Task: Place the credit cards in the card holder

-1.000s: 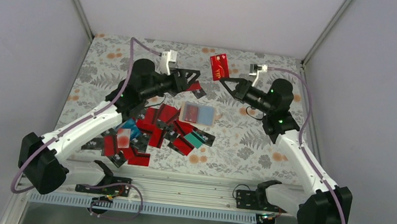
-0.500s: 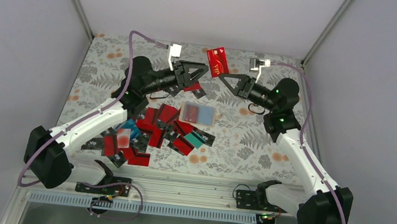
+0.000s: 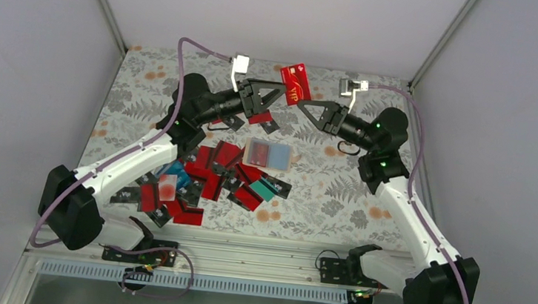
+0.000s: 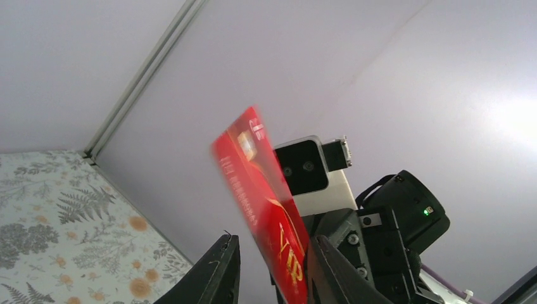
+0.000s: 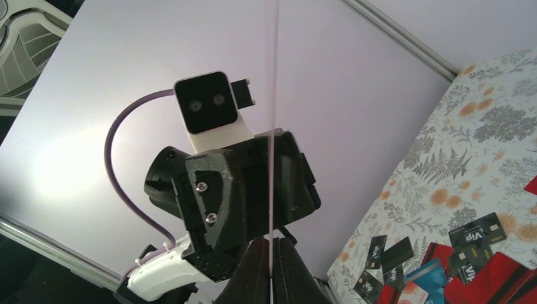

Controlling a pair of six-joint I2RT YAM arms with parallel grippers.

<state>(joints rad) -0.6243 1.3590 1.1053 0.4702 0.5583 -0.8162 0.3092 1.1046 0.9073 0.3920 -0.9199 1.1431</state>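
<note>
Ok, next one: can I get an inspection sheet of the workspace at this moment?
Surface: floral tablecloth, lying flat.
Job's things: card holder lying open mid-table; loose cards heaped beside it, mostly on the left arm's side; one red card held in the air.
Clutter: nothing seen.
Grippers: right gripper shut on the red card; left gripper open, one finger on each side of that card.
Cables: purple cables run along both arms.
Surroundings: plain pale walls.
</note>
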